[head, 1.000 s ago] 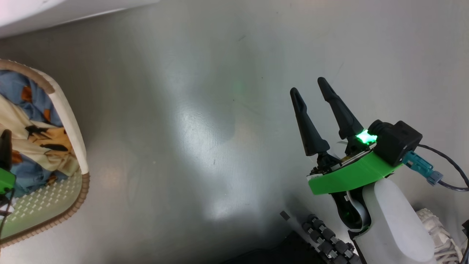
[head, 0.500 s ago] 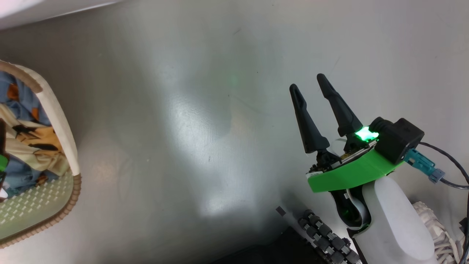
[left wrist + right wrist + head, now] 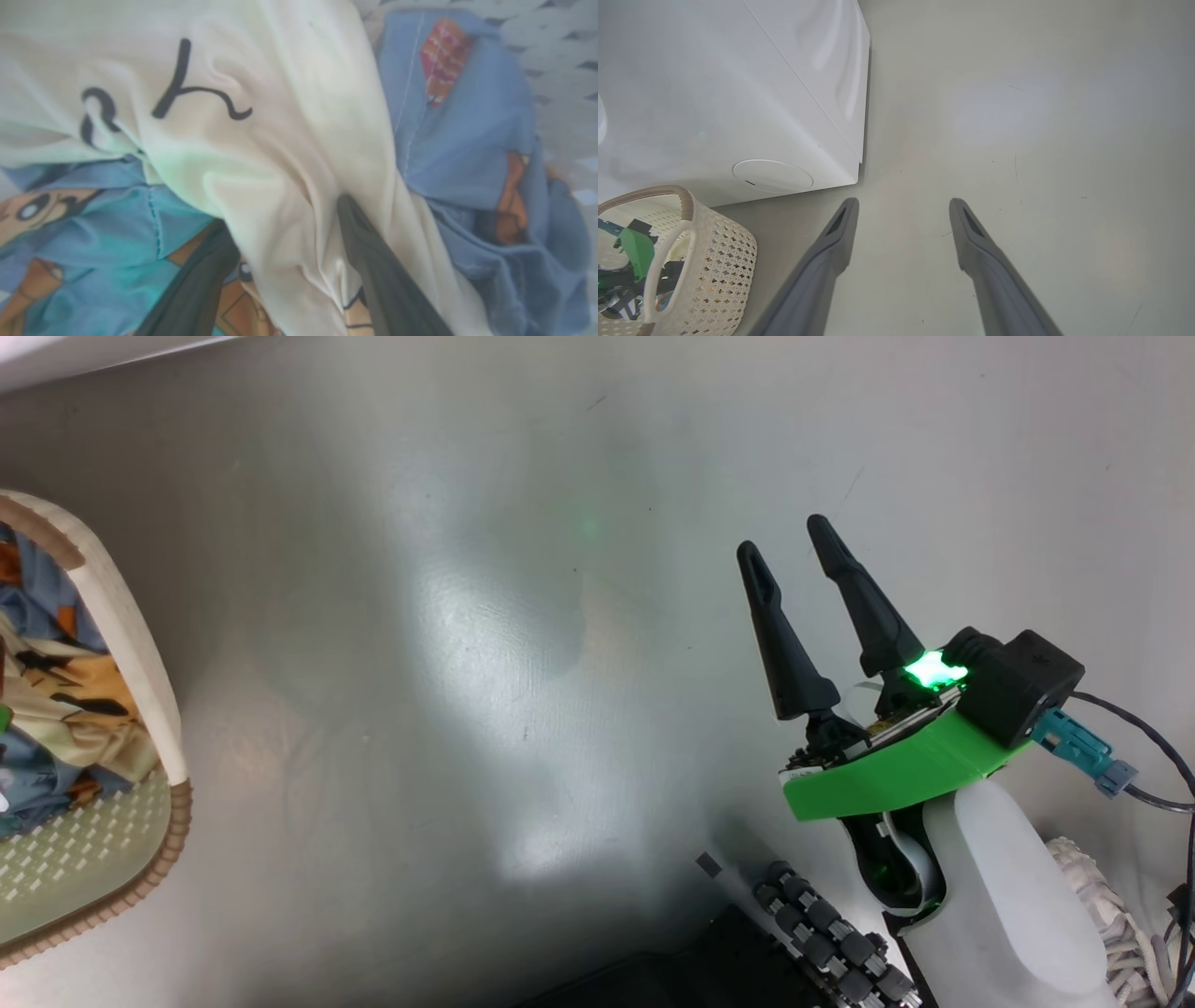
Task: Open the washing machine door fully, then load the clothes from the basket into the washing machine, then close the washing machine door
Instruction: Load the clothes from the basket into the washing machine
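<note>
The cream basket (image 3: 140, 644) lies at the left edge of the head view, with the light blue, orange and cream clothes (image 3: 56, 709) in it. My left gripper (image 3: 285, 217) is open and pushed down into the clothes (image 3: 280, 140), a cream fold lying between its fingers. Out over bare floor, my right gripper (image 3: 789, 546) is open and holds nothing. In the right wrist view my right gripper (image 3: 903, 205) points at the floor beside the white washing machine (image 3: 714, 93), whose round flap (image 3: 773, 175) faces the basket (image 3: 719, 261). The washing machine door is out of view.
Glossy grey floor (image 3: 485, 644) stretches between the basket and my right arm. A corner of the washing machine (image 3: 56, 355) crosses the top left. My base with black rollers (image 3: 822, 933) and a white ribbed cable (image 3: 1116, 924) sit at the bottom right.
The head camera has swung, so the basket sits farther left in the picture and my left gripper's finger has slid off its edge. Both grippers stay open.
</note>
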